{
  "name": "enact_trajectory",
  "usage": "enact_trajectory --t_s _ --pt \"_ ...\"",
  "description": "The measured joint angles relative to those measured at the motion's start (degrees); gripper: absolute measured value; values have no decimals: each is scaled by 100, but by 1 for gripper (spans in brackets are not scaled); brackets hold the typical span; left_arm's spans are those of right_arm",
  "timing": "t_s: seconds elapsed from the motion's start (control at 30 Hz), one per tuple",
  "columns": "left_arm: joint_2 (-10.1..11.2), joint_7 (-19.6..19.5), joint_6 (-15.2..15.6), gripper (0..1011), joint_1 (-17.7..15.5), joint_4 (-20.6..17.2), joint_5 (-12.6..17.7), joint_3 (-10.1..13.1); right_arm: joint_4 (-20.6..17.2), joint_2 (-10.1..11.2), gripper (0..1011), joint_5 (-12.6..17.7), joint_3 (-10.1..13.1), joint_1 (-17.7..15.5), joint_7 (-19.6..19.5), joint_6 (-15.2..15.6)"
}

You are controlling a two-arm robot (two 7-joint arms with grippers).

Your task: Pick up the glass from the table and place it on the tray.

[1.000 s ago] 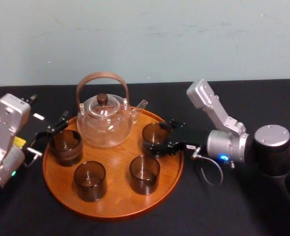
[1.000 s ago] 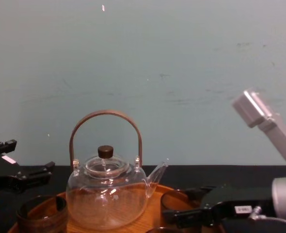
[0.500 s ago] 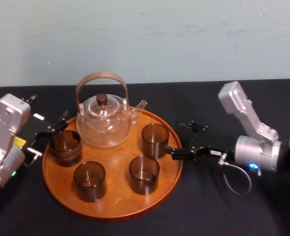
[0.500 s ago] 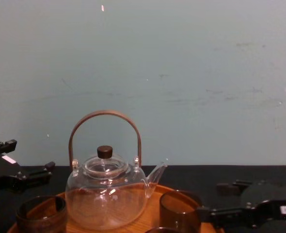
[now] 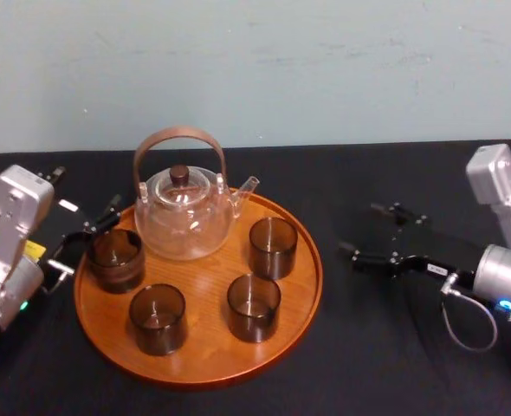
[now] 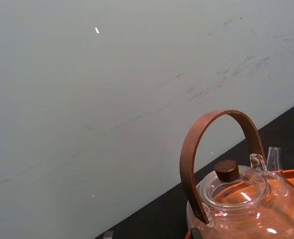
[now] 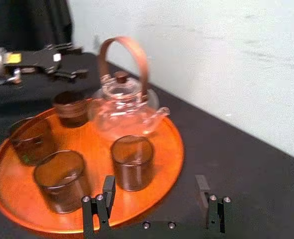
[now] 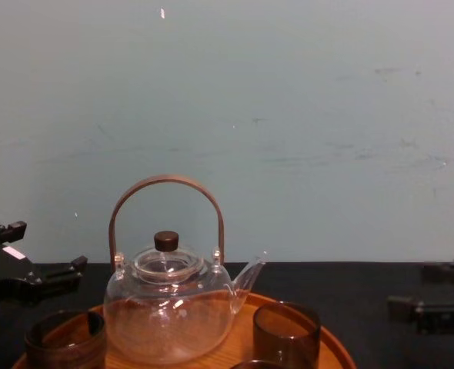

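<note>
4 glasses point(image 5: 273, 247) and teapot point(image 5: 184, 217) on tray point(image 5: 205, 342), my right pincer point(image 5: 365, 230) spread empty beyond its right edge, left pincer point(image 8: 50, 244) spread at left edge.

Likely lab, black-clothed table point(image 5: 385, 368), bare wall point(image 5: 325, 69)

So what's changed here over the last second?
The right end effector moved away from the rear right glass on the tray and drew back to the robot's right, now open over the table. The left end effector, teapot and other glasses stayed put.
</note>
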Motion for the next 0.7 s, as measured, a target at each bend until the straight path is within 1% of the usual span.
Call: enact_trajectory --t_s 0.07,0.1,0.13,0.17,0.27,0.3,0.33,0.43,0.53,0.57,0.7 --pt "0 0 0 1001 0 0 0 0 -63 4 1002 1 93 -107 -152 -75" --pt "0 0 0 1001 0 0 0 0 -114 -9 1002 -18 188 -206 -336 -163" --pt "0 0 0 1002 0 0 0 0 -141 -28 1002 -53 231 -258 -435 -217" --pt "0 0 0 1001 0 0 0 0 -182 -75 1002 -138 315 -354 -632 -318" --pt "0 0 0 1001 0 0 0 0 -219 -156 1002 -243 418 -459 -895 -449" --pt "0 0 0 1001 0 0 0 0 -229 -231 1002 -326 473 -522 -1074 -536" --pt "0 0 0 1001 0 0 0 0 -230 -272 1002 -365 503 -550 -1156 -574" --pt "0 0 0 1001 0 0 0 0 -209 -441 1002 -537 593 -612 -1491 -718" --pt "0 0 0 1001 0 0 0 0 -153 -567 1002 -659 629 -621 -1680 -787" --pt "0 0 0 1001 0 0 0 0 -103 -649 1002 -729 645 -617 -1785 -821" --pt "0 0 0 1001 0 0 0 0 46 -835 1002 -873 670 -560 -1969 -865"
